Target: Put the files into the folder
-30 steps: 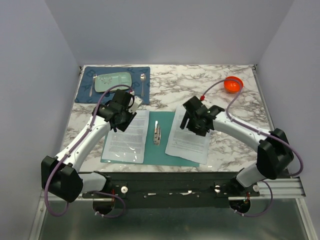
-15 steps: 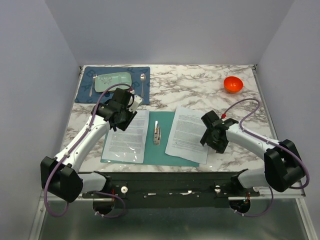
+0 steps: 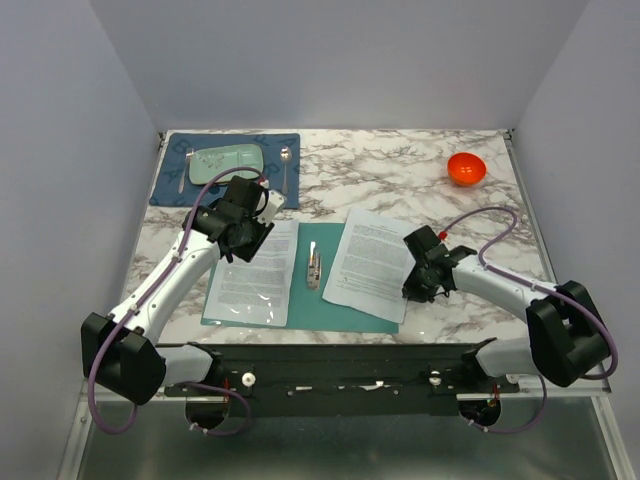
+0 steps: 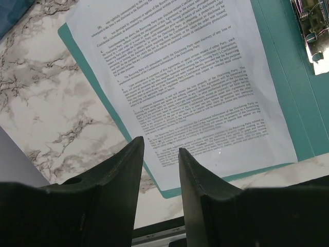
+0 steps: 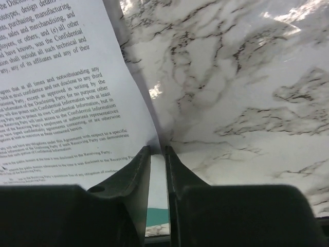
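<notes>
Right tool (image 5: 157,149): you have closed it from wide to a narrow pinch on the right edge of the white printed paper sheet (image 3: 368,265). The edge curls up between the jaws.

The sheet has skewed and slid slightly left over the last second. It lies mostly over the right half of the thin teal-green open folder (image 3: 306,308), right margin overhanging the marble tabletop (image 3: 400,180).

Judgement: grip looks secure, so you can drag the sheet square onto the folder.

Left tool (image 4: 160,146): unchanged, half open, empty, above the second printed sheet (image 4: 190,87) on the folder's left half.
</notes>
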Robot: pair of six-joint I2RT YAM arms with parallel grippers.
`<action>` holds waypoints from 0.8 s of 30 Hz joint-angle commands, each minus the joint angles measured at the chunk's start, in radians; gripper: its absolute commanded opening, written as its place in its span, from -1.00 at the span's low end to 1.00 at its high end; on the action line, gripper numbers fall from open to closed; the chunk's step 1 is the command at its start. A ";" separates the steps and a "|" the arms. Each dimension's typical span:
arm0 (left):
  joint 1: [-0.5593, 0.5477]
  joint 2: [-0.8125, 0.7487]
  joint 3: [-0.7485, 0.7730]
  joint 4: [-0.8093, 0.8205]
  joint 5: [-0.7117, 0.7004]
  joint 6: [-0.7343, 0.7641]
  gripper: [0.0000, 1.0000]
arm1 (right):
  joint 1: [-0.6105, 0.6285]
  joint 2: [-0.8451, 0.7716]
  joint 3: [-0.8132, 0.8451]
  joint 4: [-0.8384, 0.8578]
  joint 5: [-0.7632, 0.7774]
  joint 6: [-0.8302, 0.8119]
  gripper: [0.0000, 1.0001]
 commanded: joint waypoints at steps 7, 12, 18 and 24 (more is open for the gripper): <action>-0.005 0.010 0.011 -0.008 0.016 -0.007 -0.06 | -0.001 -0.063 -0.081 0.066 -0.053 -0.013 -0.99; -0.005 0.011 0.013 -0.008 0.012 -0.008 -0.06 | -0.001 -0.146 -0.098 0.075 -0.073 -0.065 -0.99; -0.005 0.019 0.015 -0.008 0.012 -0.016 -0.06 | -0.001 -0.194 -0.076 0.072 -0.128 -0.208 -0.99; -0.005 0.019 0.021 -0.008 0.009 -0.017 -0.07 | 0.001 -0.157 -0.029 0.034 -0.193 -0.348 -0.99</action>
